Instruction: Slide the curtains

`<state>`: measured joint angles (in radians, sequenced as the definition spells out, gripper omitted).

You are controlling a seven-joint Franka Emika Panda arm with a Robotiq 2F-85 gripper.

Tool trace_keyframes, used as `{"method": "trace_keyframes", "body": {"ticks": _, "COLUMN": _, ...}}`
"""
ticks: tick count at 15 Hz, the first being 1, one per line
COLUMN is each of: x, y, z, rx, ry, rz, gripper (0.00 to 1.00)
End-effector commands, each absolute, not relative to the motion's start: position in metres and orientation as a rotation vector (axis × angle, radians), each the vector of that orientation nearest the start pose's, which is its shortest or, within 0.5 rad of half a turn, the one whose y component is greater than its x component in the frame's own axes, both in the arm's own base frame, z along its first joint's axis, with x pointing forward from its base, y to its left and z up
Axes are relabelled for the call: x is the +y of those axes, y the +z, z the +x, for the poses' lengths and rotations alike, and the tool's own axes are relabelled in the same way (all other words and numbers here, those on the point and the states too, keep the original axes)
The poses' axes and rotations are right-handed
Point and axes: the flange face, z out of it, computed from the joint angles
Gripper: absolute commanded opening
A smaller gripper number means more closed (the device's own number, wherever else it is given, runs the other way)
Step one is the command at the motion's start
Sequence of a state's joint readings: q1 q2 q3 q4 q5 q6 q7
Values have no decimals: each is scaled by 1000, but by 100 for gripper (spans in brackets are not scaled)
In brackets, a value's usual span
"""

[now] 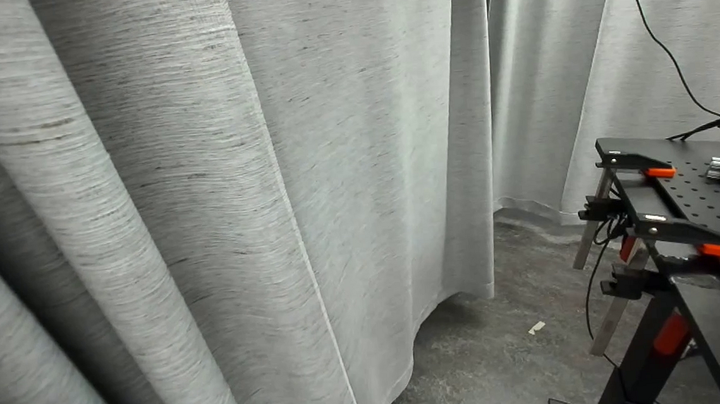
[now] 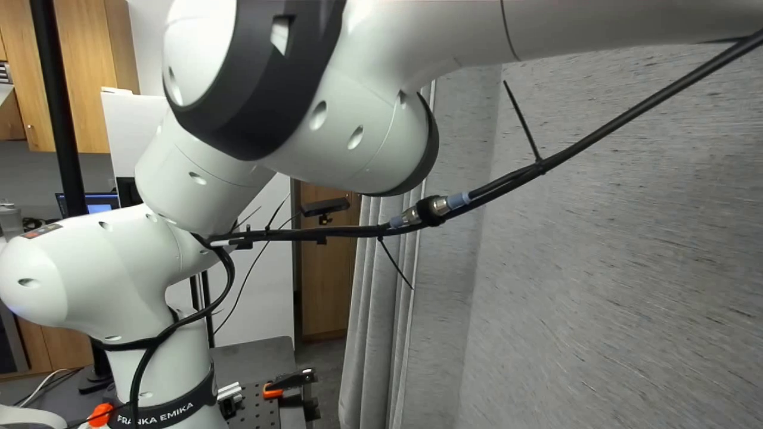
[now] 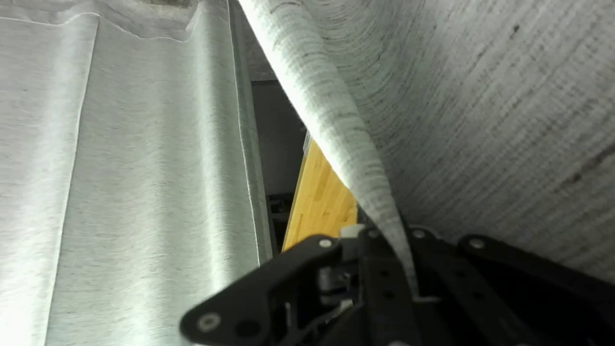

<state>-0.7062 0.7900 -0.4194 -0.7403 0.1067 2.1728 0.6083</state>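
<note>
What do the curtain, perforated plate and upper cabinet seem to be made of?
Curtain: matte woven cloth, by its streaky threads and soft folds; fibre unclear.
Perforated plate: matte black, probably coated metal, going by its flatness and regular holes.
Upper cabinet: brown, low sheen; the faint grain suggests wood, though veneer or laminate is possible.

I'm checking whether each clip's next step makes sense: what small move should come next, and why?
Probably a short, gentle sideways pull with the end effector closed: in the wrist view, the curtains narrow to a fold that runs between its fingers and looks pinched, so the curtains should follow.
</note>
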Motion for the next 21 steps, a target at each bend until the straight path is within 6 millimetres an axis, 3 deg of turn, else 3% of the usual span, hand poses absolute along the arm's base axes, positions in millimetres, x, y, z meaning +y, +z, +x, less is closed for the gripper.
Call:
{"method": "trace_keyframes", "body": {"ticks": 1, "x": -625, "y": 526, "z": 509, "rx": 2352, "ry": -880, "rz": -2295, "gripper": 1}}
{"method": "trace_keyframes", "body": {"ticks": 5, "x": -567, "y": 517, "z": 575, "rx": 2125, "ry": -820, "rz": -2388, "gripper": 1}}
{"method": "trace_keyframes", "body": {"ticks": 7, "x": -526, "y": 518, "z": 607, "rx": 1969, "ry": -787, "rz": -2467, "gripper": 1}}
{"method": "trace_keyframes", "body": {"ticks": 11, "x": -466, "y": 518, "z": 648, "rx": 1716, "ry": -757, "rz": -2626, "gripper": 1}}
{"method": "trace_keyframes", "body": {"ticks": 15, "x": -431, "y": 522, "z": 655, "rx": 1483, "ry": -709, "rz": -2778, "gripper": 1}}
{"method": "trace_keyframes", "body": {"ticks": 20, "x": -412, "y": 517, "z": 636, "rx": 1292, "ry": -580, "rz": -2931, "gripper": 4}}
{"method": "trace_keyframes", "body": {"ticks": 21, "x": -409, "y": 516, "z": 631, "rx": 1265, "ry": -555, "rz": -2957, "gripper": 29}}
